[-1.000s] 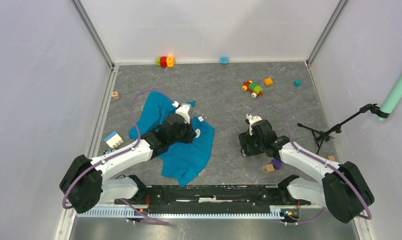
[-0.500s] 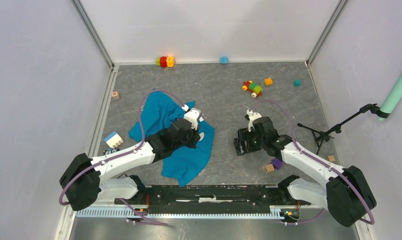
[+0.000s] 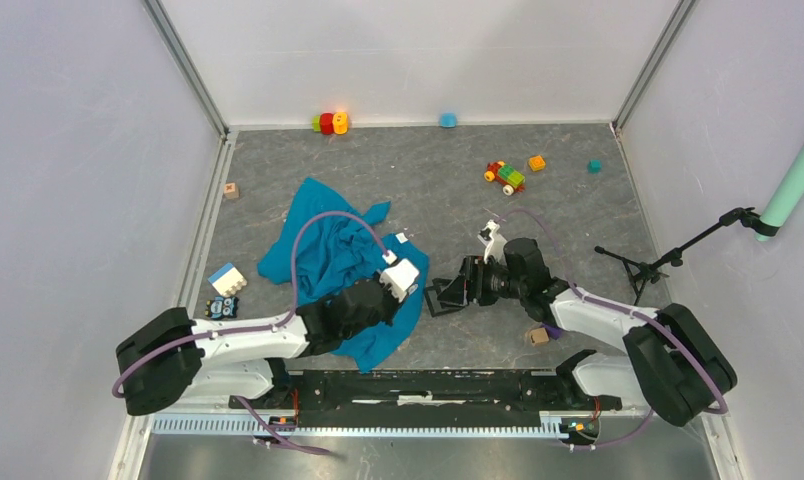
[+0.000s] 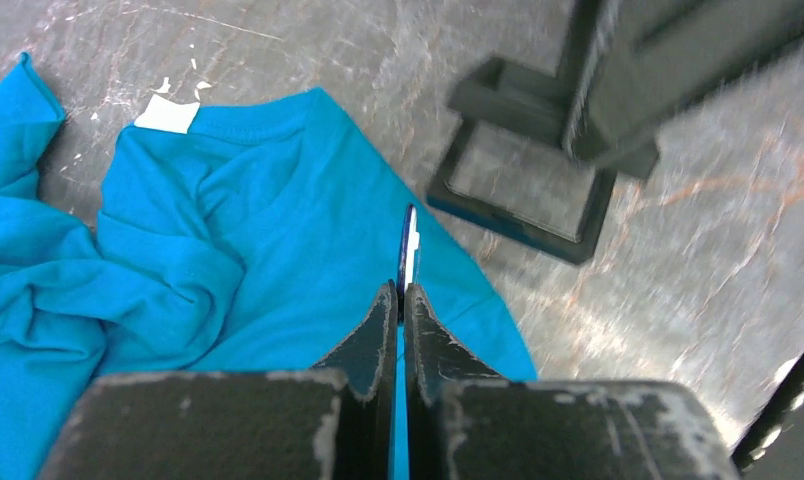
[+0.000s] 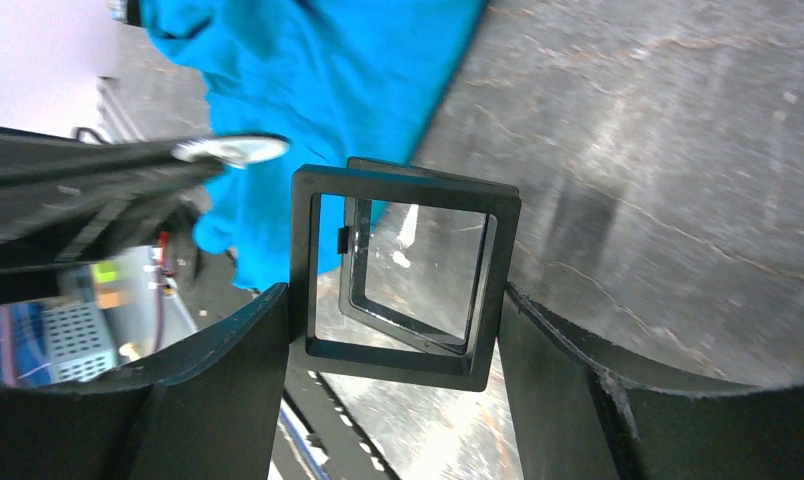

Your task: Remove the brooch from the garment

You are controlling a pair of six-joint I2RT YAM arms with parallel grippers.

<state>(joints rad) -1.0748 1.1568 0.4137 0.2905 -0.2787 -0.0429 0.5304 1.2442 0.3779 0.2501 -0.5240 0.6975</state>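
The teal garment (image 3: 328, 240) lies crumpled on the grey table, left of centre; it also shows in the left wrist view (image 4: 228, 230) with its white tag (image 4: 166, 113). My left gripper (image 3: 405, 283) (image 4: 399, 290) is shut on the brooch (image 4: 409, 245), a thin disc seen edge-on, held above the garment's right edge. In the right wrist view the brooch (image 5: 230, 150) shows as a small disc in the left gripper's fingertips. My right gripper (image 3: 468, 285) (image 5: 393, 330) is shut on an open black square frame (image 5: 403, 270) (image 3: 441, 296) (image 4: 523, 190), close to the right of the brooch.
Toy blocks (image 3: 328, 122), a toy car (image 3: 504, 177) and small cubes (image 3: 537, 162) lie at the back. A white-and-blue block (image 3: 227, 279) sits left of the garment. A wooden cube (image 3: 538, 336) and a small tripod (image 3: 643, 268) stand at the right.
My left gripper has drawn back toward the near right, off the garment's middle, with the brooch. My right gripper has carried the black frame left toward it.
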